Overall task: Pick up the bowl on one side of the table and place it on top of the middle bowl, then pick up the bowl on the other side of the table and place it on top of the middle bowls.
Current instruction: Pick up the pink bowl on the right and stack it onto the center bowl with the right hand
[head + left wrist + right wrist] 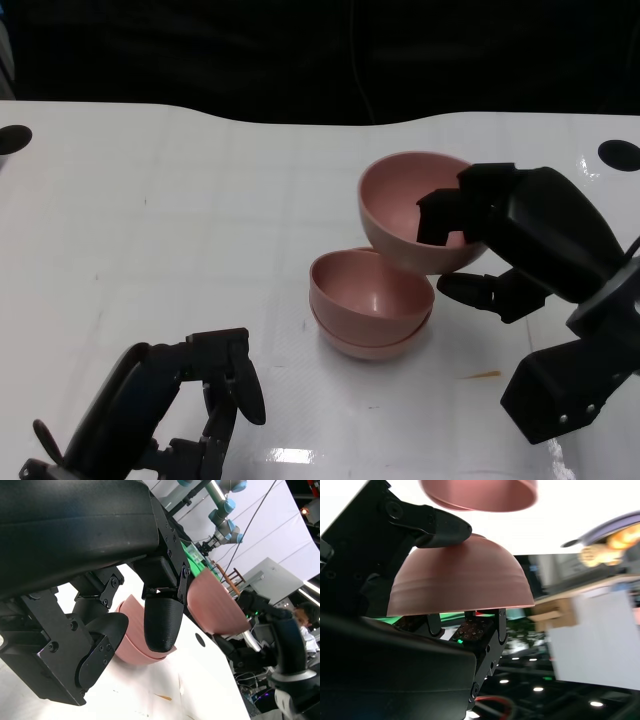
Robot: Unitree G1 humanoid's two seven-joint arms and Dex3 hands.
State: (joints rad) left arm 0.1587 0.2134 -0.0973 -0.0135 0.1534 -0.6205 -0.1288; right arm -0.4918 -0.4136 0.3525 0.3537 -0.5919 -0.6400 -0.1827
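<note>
Over the white glossy table (150, 220), the robot's right hand (500, 245) grips a smooth pink plastic bowl (405, 205) by its right rim, fingers hooked inside and beneath, holding it tilted in the air just right of and beyond the two-bowl pink stack (370, 305) at the middle. This looks like the second, final placement; next the bowl must be levelled, centred over the stack and lowered in. The left hand (190, 400) rests near-left, fingers loosely apart, holding nothing.

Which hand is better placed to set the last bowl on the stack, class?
The right hand: it already holds the tilted bowl lifted just beside the stack. The left hand is near the table's front edge, holding nothing.
</note>
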